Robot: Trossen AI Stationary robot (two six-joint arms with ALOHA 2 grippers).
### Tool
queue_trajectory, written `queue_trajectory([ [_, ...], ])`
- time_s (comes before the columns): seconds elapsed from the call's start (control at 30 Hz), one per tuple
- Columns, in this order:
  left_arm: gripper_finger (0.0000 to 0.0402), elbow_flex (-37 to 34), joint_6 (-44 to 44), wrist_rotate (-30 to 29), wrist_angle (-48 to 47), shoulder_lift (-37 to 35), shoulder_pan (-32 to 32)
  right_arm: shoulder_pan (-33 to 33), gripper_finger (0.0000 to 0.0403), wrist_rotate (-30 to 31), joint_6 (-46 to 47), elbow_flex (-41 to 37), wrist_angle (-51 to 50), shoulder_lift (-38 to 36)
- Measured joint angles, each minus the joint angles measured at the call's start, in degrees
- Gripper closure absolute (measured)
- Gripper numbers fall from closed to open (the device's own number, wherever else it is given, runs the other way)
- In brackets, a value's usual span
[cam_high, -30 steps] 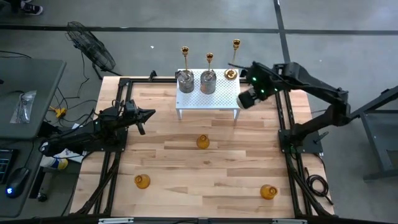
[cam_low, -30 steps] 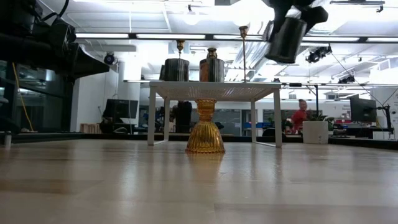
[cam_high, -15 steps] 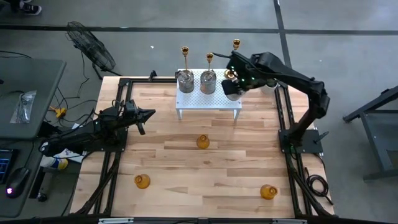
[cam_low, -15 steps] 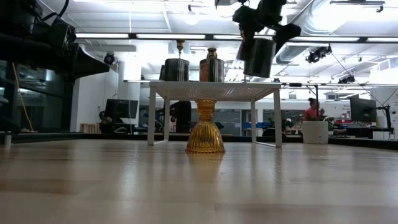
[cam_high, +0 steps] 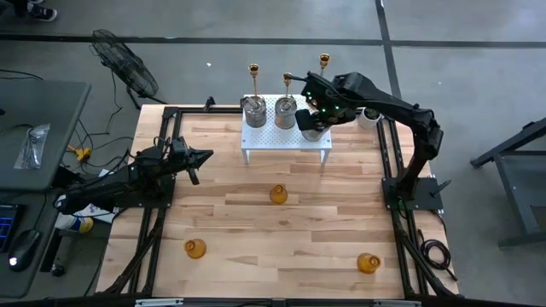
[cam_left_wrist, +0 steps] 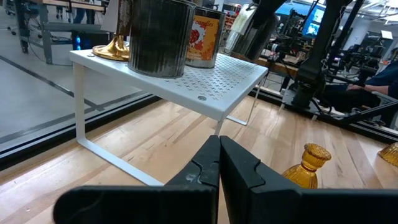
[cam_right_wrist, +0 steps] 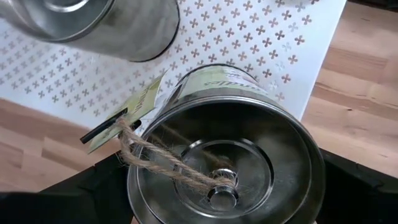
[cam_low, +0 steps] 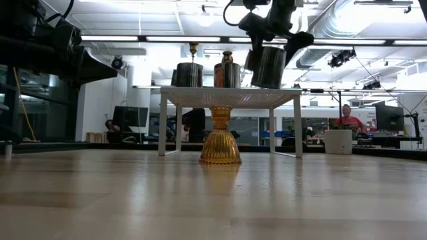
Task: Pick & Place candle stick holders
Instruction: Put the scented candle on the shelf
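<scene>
Right gripper point(cam_high: 314, 122) over the white rack's point(cam_high: 286, 139) right end, fingers spread wide around a silver holder point(cam_right_wrist: 227, 155), twine and tag on its lid. In the low view the holder point(cam_low: 268, 67) hangs just above the rack top. Two silver holders point(cam_high: 254, 112) stand on the rack. Left gripper point(cam_left_wrist: 219, 163) pressed together, empty, at the table's left. Amber holders point(cam_high: 278, 194) lie scattered on the table point(cam_high: 256, 222).

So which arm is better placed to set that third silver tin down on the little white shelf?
The right. Its gripper already holds the silver tin just above the white shelf, beside the other two. The left gripper waits shut, off to the shelf's side.
</scene>
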Motion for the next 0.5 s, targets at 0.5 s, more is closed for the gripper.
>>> queue_trajectory([
  [0.5,0.0402,0.0,0.0,-0.1,0.0,0.0,0.0,-1.0,0.005,3.4,3.0,0.0,0.2,0.6],
])
